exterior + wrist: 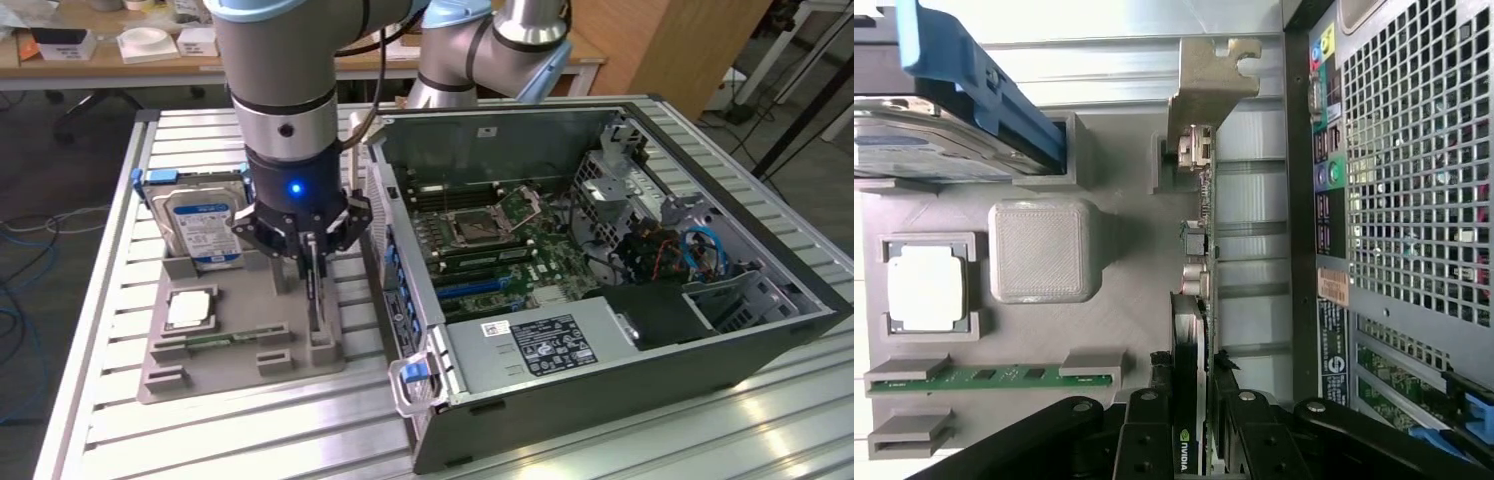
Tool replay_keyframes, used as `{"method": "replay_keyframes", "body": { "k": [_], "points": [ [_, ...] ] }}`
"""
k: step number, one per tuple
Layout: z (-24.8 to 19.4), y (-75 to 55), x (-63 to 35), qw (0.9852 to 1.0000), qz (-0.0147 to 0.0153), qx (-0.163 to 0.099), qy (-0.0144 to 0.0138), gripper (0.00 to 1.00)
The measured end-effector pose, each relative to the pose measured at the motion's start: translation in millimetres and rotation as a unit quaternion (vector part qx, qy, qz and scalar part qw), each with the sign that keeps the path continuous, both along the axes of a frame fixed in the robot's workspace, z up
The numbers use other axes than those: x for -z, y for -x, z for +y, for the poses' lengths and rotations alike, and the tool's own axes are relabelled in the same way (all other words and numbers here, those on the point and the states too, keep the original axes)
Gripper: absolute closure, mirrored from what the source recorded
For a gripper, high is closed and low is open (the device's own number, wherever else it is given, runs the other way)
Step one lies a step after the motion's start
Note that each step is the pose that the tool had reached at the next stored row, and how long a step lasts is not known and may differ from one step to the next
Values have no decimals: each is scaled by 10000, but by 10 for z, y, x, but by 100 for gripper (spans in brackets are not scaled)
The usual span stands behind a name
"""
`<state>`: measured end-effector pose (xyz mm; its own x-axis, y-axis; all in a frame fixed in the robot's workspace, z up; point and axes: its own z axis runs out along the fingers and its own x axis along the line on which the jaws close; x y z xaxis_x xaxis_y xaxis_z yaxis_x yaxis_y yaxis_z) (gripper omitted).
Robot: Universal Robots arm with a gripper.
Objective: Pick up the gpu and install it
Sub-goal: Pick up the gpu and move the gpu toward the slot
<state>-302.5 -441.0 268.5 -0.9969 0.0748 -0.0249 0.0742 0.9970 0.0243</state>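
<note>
Gripper (312, 250) jaws pinch the gpu (1192, 300), which stands on edge between them in the tray (214, 375) slot. The thin-edge hold could let the card tilt, so its bracket (1209, 80) may snag the slot or strike the case (601, 390) just beside the jaws.
</note>
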Motion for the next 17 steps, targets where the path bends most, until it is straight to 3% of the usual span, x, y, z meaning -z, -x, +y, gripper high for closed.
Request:
{"method": "replay_keyframes", "body": {
  "k": [17],
  "points": [
    [0, 0, -249, 10000, 0, 0, -1, 74]
  ]
}}
